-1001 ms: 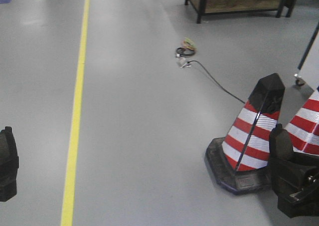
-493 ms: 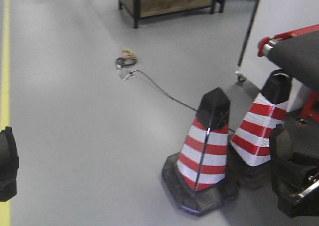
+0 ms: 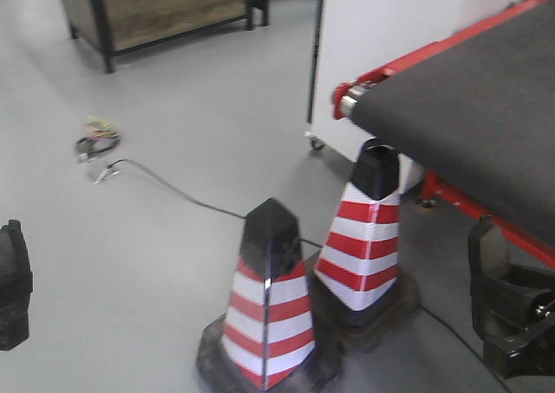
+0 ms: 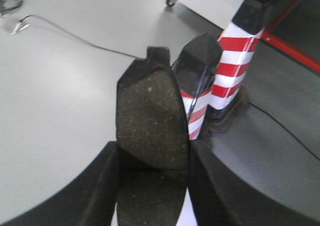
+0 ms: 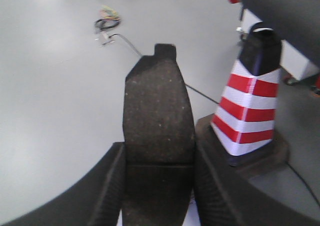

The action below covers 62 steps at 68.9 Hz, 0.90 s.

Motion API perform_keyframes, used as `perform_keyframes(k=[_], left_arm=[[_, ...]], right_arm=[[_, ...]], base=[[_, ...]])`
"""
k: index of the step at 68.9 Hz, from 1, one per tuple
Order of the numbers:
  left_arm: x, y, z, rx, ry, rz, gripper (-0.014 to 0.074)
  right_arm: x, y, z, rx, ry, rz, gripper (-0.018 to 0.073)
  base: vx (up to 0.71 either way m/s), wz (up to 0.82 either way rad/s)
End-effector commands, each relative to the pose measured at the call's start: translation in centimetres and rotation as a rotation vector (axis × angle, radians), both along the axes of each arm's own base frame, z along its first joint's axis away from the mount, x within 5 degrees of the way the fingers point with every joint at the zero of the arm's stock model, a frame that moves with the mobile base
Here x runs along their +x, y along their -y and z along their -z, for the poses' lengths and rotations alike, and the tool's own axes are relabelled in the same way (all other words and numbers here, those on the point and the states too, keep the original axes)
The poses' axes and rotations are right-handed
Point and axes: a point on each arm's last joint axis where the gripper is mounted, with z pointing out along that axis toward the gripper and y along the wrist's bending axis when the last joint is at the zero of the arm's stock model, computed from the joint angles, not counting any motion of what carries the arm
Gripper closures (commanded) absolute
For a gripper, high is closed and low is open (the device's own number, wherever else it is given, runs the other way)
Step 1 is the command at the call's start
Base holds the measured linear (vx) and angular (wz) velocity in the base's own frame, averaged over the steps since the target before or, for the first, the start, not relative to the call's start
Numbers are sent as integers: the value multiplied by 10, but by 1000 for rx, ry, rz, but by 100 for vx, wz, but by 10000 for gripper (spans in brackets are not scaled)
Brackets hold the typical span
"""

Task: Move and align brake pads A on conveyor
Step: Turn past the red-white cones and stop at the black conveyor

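Each of my grippers, left (image 4: 152, 158) and right (image 5: 159, 161), clamps a brake pad lengthwise; the conveyor (image 3: 468, 124) lies far right, nearer my right arm.

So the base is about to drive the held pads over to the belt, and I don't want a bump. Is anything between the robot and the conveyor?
Yes. Two red-and-white traffic cones stand on the floor between the robot and the conveyor, the farther one right under the belt's end; a cable also crosses the floor.
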Motion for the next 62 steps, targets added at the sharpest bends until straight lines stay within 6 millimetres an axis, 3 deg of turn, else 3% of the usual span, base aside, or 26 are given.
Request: perform_keyframes(k=[1, 62], left_arm=[[5, 2, -15, -32, 108, 5, 461], [5, 2, -15, -32, 109, 5, 461]], right_arm=[[4, -1, -18, 32, 117, -4, 569], [4, -1, -18, 32, 117, -4, 569]], base=[[34, -57], [25, -67]])
